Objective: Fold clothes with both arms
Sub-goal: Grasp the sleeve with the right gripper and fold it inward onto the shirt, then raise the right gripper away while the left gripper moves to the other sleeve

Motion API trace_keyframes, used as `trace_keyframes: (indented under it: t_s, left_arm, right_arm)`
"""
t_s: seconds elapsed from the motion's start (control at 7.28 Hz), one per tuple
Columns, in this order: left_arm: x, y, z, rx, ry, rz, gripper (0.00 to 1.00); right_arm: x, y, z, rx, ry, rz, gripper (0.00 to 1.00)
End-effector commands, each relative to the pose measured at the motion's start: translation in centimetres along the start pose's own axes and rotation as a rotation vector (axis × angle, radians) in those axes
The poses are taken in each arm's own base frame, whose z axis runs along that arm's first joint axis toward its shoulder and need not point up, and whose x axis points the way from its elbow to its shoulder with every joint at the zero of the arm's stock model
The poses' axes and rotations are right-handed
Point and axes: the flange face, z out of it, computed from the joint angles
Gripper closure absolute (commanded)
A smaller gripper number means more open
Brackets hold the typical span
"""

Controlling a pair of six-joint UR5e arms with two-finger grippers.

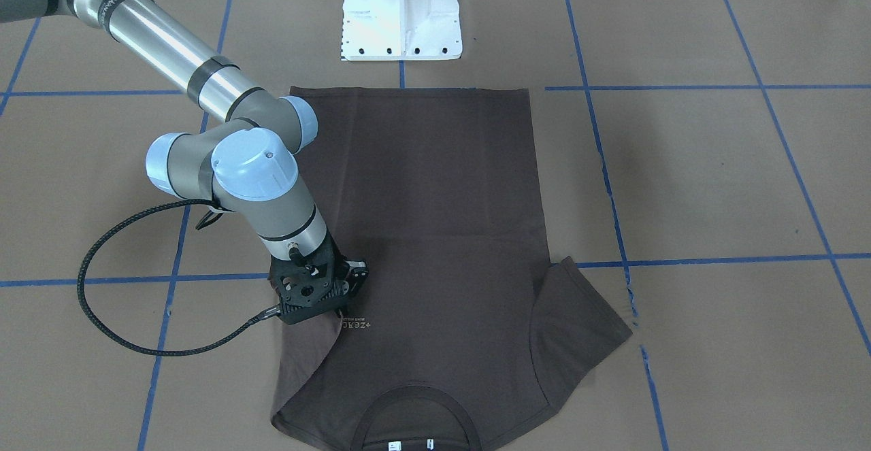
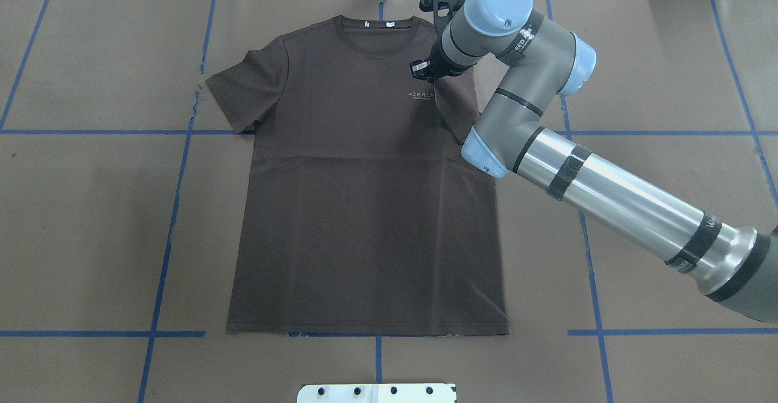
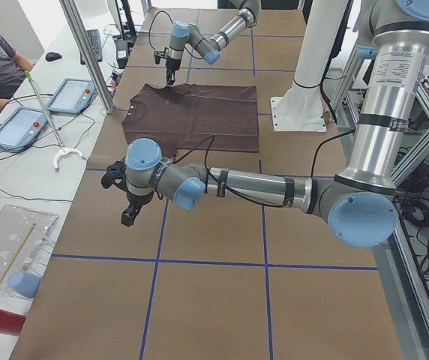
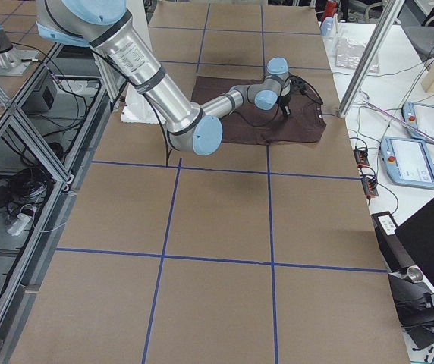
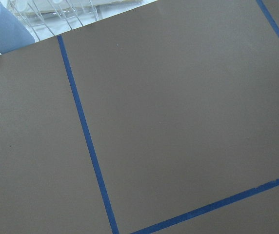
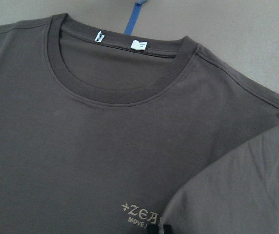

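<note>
Gripping T-shirt (image 2: pixel 364 208) sleeve, right gripper (image 2: pixel 421 70) is holding it over the chest lettering (image 2: pixel 420 95) | left gripper (image 3: pixel 127 219) is hovering above table (image 3: pixel 214 300); fingers' state cannot be told.

We see the dark brown T-shirt (image 2: pixel 364 208) lying flat and face up on the counter (image 2: pixel 91 208). Its ribbed collar (image 2: pixel 377 35) points away from the robot, one sleeve (image 2: pixel 249 90) is spread out, and the other sleeve (image 2: pixel 453 102) is folded in over the pale chest lettering (image 2: pixel 420 95). The grey right arm (image 2: pixel 608 190) holds its right gripper (image 2: pixel 423 70) low at that fold, while the left arm (image 3: pixel 252 187) hangs its left gripper (image 3: pixel 130 216) over bare counter, well apart.
</note>
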Motion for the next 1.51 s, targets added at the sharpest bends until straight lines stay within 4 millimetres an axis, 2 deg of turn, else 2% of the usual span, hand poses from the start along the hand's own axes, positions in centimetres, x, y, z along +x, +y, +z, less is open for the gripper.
trace_keyframes:
  t_s: [0.0, 0.27, 0.41, 0.55, 0.69, 0.82, 0.96, 1.1, 1.24, 1.37]
  left_arm:
    - [-0.1, 0.0, 0.0, -0.001, -0.002, -0.001, 0.00]
    - [0.1, -0.3, -0.1, 0.004, -0.001, 0.003, 0.00]
    - [0.4, -1.3, -0.3, 0.012, -0.002, -0.005, 0.00]
    - [0.9, -2.9, -0.6, 0.026, 0.001, -0.055, 0.00]
    - [3.2, -4.7, -0.4, 0.033, 0.019, -0.107, 0.00]
    - [7.4, -6.0, 1.4, 0.049, 0.062, -0.147, 0.00]
    - [12.4, -6.2, 4.2, 0.063, 0.126, -0.218, 0.00]
    - [16.3, -6.2, 6.5, 0.104, 0.128, -0.276, 0.00]
    - [20.3, -6.2, 9.2, 0.130, 0.098, -0.305, 0.00]
    - [24.7, -6.6, 11.6, 0.144, 0.080, -0.329, 0.01]
  right_arm:
    - [-0.6, 0.1, 0.0, 0.003, -0.003, 0.026, 0.00]
    - [-1.6, -1.0, -0.9, 0.007, -0.015, 0.108, 0.00]
    - [-1.7, -2.1, -1.6, -0.010, 0.007, 0.145, 0.01]
    - [-0.9, -3.7, -2.7, -0.053, 0.036, 0.181, 0.01]
    - [1.1, -4.8, -3.9, -0.124, 0.024, 0.227, 0.01]
    - [3.0, -5.1, -5.7, -0.211, 0.054, 0.290, 0.00]
    - [4.6, -3.4, -8.5, -0.254, 0.106, 0.305, 0.00]
    - [6.4, -0.9, -10.9, -0.300, 0.138, 0.242, 0.00]
    - [8.9, 0.5, -13.7, -0.355, 0.130, 0.177, 0.00]
    - [12.3, 1.7, -16.4, -0.379, 0.064, 0.194, 0.00]
